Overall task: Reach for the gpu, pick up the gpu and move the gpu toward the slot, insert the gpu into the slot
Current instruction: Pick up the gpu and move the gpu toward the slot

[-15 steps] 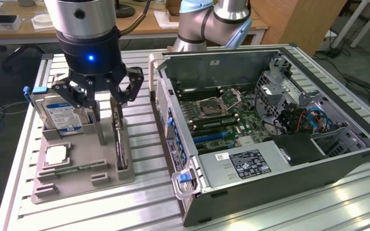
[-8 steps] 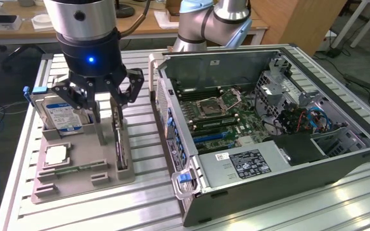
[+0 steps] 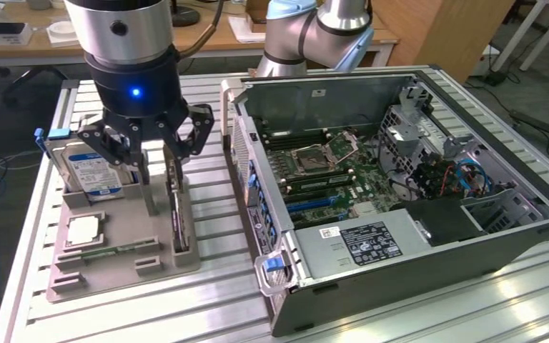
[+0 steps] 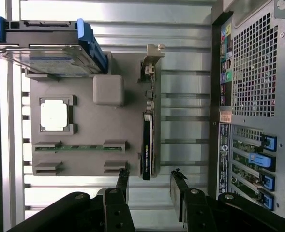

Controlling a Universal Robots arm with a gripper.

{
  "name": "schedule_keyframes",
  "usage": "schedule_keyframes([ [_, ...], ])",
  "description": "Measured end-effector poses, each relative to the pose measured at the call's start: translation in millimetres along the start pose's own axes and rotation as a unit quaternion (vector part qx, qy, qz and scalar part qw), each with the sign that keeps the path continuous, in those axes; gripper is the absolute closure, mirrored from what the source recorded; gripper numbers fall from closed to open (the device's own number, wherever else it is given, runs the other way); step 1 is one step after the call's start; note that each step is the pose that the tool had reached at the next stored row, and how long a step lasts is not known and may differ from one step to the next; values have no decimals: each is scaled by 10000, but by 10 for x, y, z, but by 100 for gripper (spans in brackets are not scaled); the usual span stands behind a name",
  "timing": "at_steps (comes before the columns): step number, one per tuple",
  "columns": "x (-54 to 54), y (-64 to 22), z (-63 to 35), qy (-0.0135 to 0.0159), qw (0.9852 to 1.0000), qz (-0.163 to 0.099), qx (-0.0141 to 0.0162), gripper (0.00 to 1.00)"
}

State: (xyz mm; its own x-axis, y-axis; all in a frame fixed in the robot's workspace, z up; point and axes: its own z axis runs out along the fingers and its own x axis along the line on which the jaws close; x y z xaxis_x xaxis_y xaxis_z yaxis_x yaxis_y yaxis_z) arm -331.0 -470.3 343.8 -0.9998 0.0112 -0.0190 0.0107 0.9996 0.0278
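stage: reach only. gripper [image 3: 155, 164] hangs over the grey tray [image 3: 112, 275], jaws spread wide, nothing between them. in the wrist view its two dark fingertips [image 4: 124, 176] stand to either side of the card's plain end, clear of it, no contact visible.

the gpu [image 3: 175, 207] sits in the tray, standing on its long edge in a groove along the tray's side nearest the pc case [image 3: 427, 236]. not lifted, not gripped. the slot [image 3: 314, 205] is on the green motherboard [image 3: 337, 171] inside the open case, off the tray altogether; it looks unoccupied. judgement: pick, carry and insert are all left to do.

materials and shapes:
- gpu: thin, flat, dark board, long rectangle; bright bent metal bracket at the end far from the gripper.
- tray: matte grey, moulded-looking plastic with raised blocks and pockets.
- other tray contents: hard drive [image 3: 88, 171], thick, silver, blue-white label, blue end clips, upright at the tray's corner farthest from the gpu's plain end; processor chip [image 4: 53, 116], small square, dull silver, flat in the tray's middle pocket; narrow green memory stick [image 4: 82, 147] standing on its long edge next to it.
- slot: long narrow plastic strip, blue, among parallel ones.
- case: dark sheet metal, perforated rear grille, side panel off.
- table [image 3: 208, 300] under the tray: ribbed aluminium, glossy, reflective.
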Motion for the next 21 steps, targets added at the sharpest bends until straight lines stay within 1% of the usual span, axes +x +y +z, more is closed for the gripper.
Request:
schedule_keyframes([
  [3, 1, 2, 9, -1, 10000, -1, 33, 53],
  [4, 1, 2, 12, -1, 10000, -1, 38, 53],
  [21, -6, 1, 52, 1, 10000, -69, 38, 53],
])
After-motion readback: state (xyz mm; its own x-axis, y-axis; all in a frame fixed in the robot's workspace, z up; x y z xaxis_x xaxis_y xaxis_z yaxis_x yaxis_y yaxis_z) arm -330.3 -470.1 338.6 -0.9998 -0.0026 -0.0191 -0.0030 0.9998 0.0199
